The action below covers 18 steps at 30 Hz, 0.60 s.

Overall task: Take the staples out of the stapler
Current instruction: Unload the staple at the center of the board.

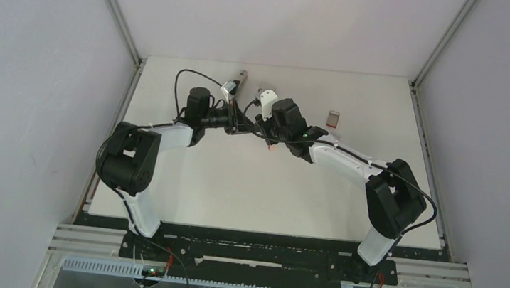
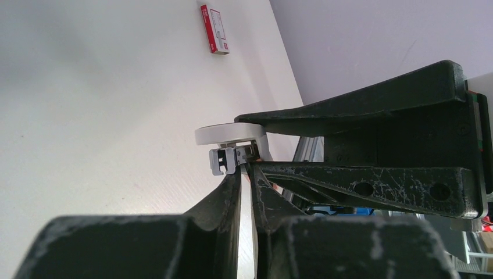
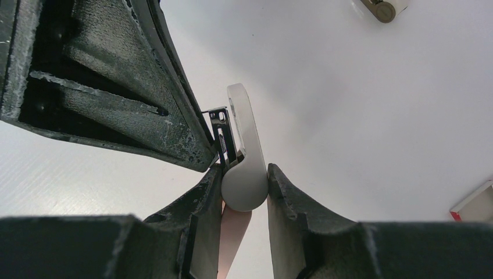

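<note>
Both grippers meet at mid-table, toward the back. My right gripper [image 3: 244, 174] [image 1: 258, 122] is shut on the rounded white handle of the small pink-and-grey stapler, held off the table. My left gripper [image 2: 249, 168] [image 1: 243, 125] has its fingers drawn to a thin slit, the tips pinching the stapler's silvery metal part [image 2: 224, 160]. Another object [image 1: 242, 78] shows as a slim dark grey bar lying behind the wrists near the table's far edge, partly hidden, with no gripper on it. The staples are too small to make out.
A red-and-white box [image 2: 215, 29] [image 1: 334, 117] lies right of the grippers; the corner of such a box [image 3: 474, 203] shows in the right wrist view. A small brownish round-ended object [image 3: 381, 9] sits at that view's top edge. Grey walls close in the white table [image 1: 233, 192].
</note>
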Available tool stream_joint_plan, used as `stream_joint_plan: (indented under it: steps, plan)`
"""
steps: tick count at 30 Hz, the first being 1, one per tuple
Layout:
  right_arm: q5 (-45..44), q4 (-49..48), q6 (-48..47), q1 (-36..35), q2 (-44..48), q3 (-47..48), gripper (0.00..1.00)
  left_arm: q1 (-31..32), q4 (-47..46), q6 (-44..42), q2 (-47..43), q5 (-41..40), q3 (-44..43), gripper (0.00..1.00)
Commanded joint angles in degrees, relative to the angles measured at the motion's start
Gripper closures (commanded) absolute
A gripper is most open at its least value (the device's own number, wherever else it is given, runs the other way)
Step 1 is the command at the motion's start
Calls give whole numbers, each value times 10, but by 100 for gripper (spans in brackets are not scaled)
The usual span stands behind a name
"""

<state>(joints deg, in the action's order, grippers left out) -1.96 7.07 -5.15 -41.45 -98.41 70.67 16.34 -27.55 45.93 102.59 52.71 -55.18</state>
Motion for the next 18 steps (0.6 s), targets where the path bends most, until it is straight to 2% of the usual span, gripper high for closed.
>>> stream_joint_plan:
  steps: [1,12,18]
  plan:
    - [5,-25,-4,-10,16,16,83,-2,-9,-4,1,-3,-1,88]
    - [-6,-25,-18,-9,7,16,84,-7,-18,11,4,1,1,90]
    - [-9,-26,-21,-9,0,15,84,-8,-28,23,5,1,3,100]
